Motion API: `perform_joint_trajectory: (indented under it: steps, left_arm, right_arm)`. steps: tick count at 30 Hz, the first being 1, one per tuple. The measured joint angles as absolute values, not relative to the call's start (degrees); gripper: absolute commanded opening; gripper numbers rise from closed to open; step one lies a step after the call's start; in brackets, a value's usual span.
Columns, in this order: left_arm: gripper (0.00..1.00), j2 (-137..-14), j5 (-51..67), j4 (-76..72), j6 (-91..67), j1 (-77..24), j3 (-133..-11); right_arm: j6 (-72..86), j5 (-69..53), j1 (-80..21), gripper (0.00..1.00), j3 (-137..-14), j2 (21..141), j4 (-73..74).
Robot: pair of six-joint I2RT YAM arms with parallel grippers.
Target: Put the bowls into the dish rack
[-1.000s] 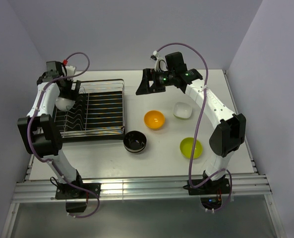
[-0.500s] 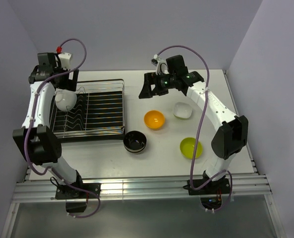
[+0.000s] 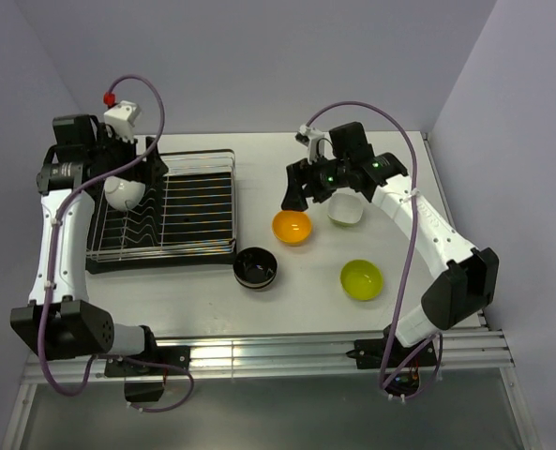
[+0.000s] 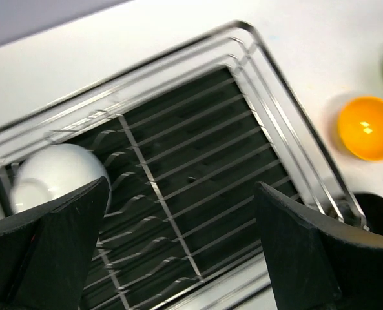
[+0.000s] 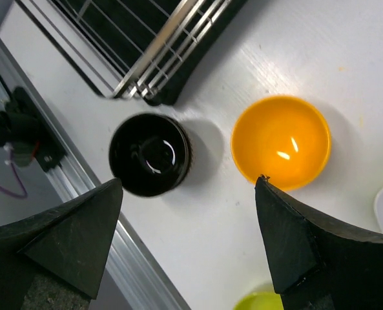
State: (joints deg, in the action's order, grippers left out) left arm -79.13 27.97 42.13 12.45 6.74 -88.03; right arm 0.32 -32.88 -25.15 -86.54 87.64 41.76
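a: where were the bowls at that moment?
b: one white bowl point(image 3: 125, 192) rested among the tines point(image 3: 139, 225) at the left end of the dish rack point(image 3: 198, 202), upper left of the overhead view. the other four lay on the surface point(image 3: 306, 300). the orange bowl point(image 3: 292, 226) was near the centre and the black bowl point(image 3: 256, 268) below and left of it. the second white bowl point(image 3: 346, 209) sat just to the orange one's right, and the lime bowl point(image 3: 362, 278) at lower right.
a: and the end effectors?
b: both were released and held nothing. the left end effector point(image 4: 181, 190) hung over the rack, just beside the bowl there. the right end effector point(image 5: 188, 184) hovered above the far rim of the orange bowl. the finger point(image 5: 307, 245) at the right of its wrist view lined up with the orange rim.
a: so the orange one looked like the next pick?
b: that was my reading. to do it well, the arm needed to drop with one finger inside the rim and one outside. it then had to pinch the wall squarely and lift straight up, so the black bowl nearby was not nudged. after that, the bowl should have gone on edge into a free slot beside the white one, clear of the left arm.
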Motion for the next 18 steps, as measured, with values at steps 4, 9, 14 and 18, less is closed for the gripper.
perform_joint_trajectory:
  steps: [4, 9, 14, 18]
  left_arm:
    - [0.98, -76.36, 31.68, 42.02, 12.71, 4.99, -83.18]
    - [0.98, -73.43, 34.74, 42.63, 14.35, 1.58, -78.19]
    - [0.96, -70.61, 36.47, 43.4, 16.56, -1.08, -74.54]
    - [0.96, -68.18, 37.8, 43.51, 18.15, -2.52, -71.13]
  right_arm:
    - [-3.11, -31.86, -25.15, 0.89, -83.05, 85.01, 44.1]
    - [-8.01, -30.46, -25.15, 0.89, -79.77, 83.81, 47.99]
    - [-11.97, -28.6, -25.15, 0.84, -76.25, 83.68, 51.81]
    - [-14.55, -27.42, -25.15, 0.65, -73.54, 83.66, 54.52]
